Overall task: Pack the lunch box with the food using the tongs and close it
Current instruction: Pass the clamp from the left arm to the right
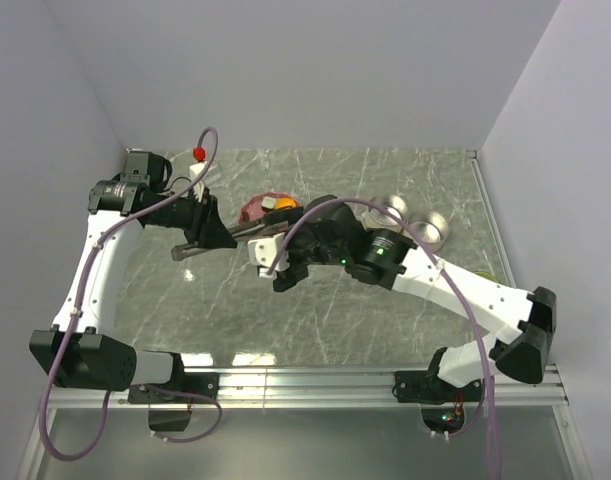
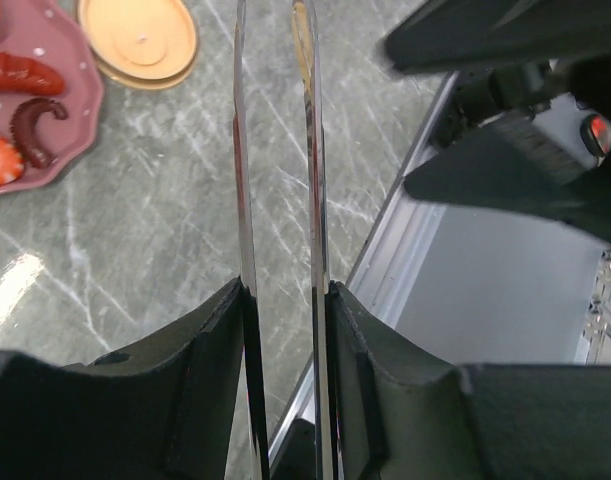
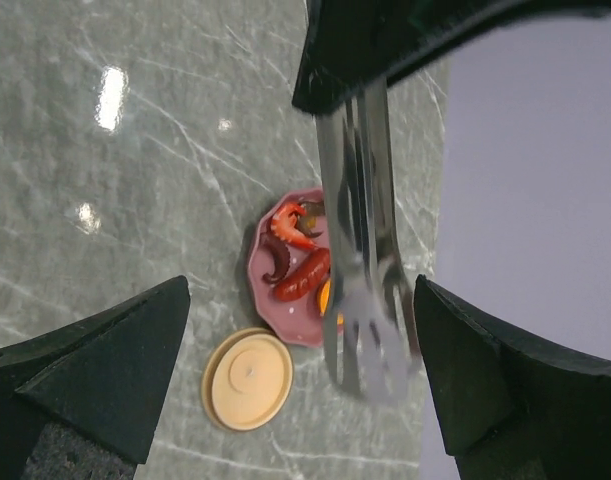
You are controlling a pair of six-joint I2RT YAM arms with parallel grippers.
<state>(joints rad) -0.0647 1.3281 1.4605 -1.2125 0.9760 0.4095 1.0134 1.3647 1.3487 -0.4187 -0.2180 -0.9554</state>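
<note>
My left gripper (image 2: 283, 292) is shut on the tongs (image 2: 312, 150), one thin metal arm against each finger. In the top view the tongs (image 1: 247, 230) run rightward from the left gripper (image 1: 207, 228) toward the pink plate (image 1: 253, 210). Their slotted tips (image 3: 370, 350) hang blurred high above the table, between my right gripper's open fingers. The food lies on the plate (image 3: 270, 262): a red sausage (image 3: 303, 275), a dark curled piece (image 3: 278, 262), a red piece (image 3: 290, 225) and an orange one (image 3: 328, 298). My right gripper (image 3: 303, 330) stands wide open above the plate, holding nothing. The shiny round lunch box tins (image 1: 430, 228) sit right of it.
A round tan lid (image 3: 248, 378) lies flat on the marble table (image 3: 105, 200) beside the plate, seen also as the lid (image 2: 140, 40) in the left wrist view. The right arm (image 1: 435, 275) crosses the middle. Grey walls close the back and sides.
</note>
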